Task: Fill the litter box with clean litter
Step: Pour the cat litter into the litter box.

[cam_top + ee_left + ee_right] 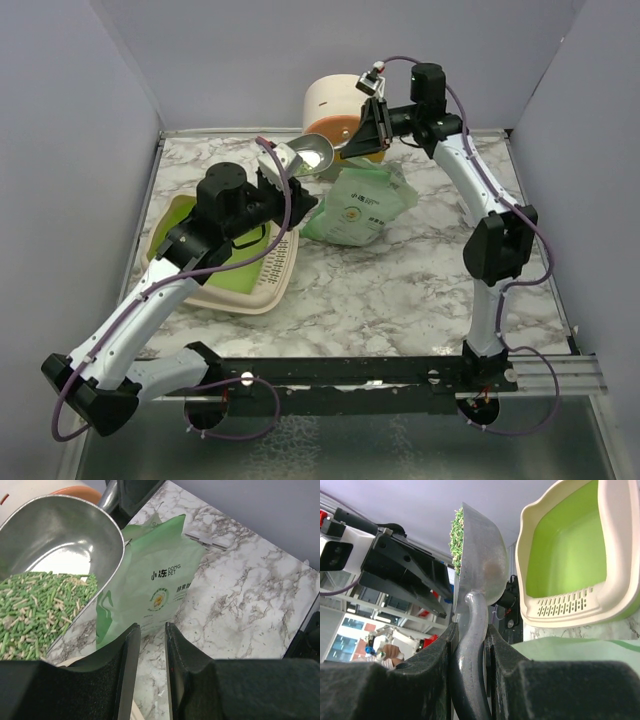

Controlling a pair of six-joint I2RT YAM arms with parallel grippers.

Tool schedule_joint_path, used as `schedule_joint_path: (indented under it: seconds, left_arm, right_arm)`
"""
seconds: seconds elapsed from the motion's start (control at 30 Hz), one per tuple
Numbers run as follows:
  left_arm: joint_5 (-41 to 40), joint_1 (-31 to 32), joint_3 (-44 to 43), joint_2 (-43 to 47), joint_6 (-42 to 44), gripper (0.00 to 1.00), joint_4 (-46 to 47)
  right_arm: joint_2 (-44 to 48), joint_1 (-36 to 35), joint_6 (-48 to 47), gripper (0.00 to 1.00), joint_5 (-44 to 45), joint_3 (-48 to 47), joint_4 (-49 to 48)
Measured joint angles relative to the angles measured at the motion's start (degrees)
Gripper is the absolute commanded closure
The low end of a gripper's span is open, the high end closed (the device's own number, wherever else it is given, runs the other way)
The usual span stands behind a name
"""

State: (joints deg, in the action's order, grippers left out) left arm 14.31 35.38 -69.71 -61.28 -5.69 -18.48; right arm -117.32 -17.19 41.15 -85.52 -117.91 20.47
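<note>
1. Litter box [250,302] — wide cream-beige tray, lime-green inside, slotted grid panel on its right side; by the tabletop's [400,290] left edge.
2. Clean litter [35,610] — green and pale pellets heaped in a metal scoop [70,530]; its mint-green bag [360,205] stands upright toward the far edge.

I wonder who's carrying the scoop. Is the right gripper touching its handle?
Touching. The right wrist view shows the right gripper with its fingers pressed against both sides of the handle of the scoop, no gap.
</note>
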Motion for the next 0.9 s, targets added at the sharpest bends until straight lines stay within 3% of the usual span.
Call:
schedule_joint_path:
  seconds: [0.9]
  left_arm:
    - [0.76,0.26,0.37,0.85,0.02,0.71,0.02]
  right_arm:
    - [-11.63,-12.87,2.14,0.99,-1.01,-4.79,-6.08]
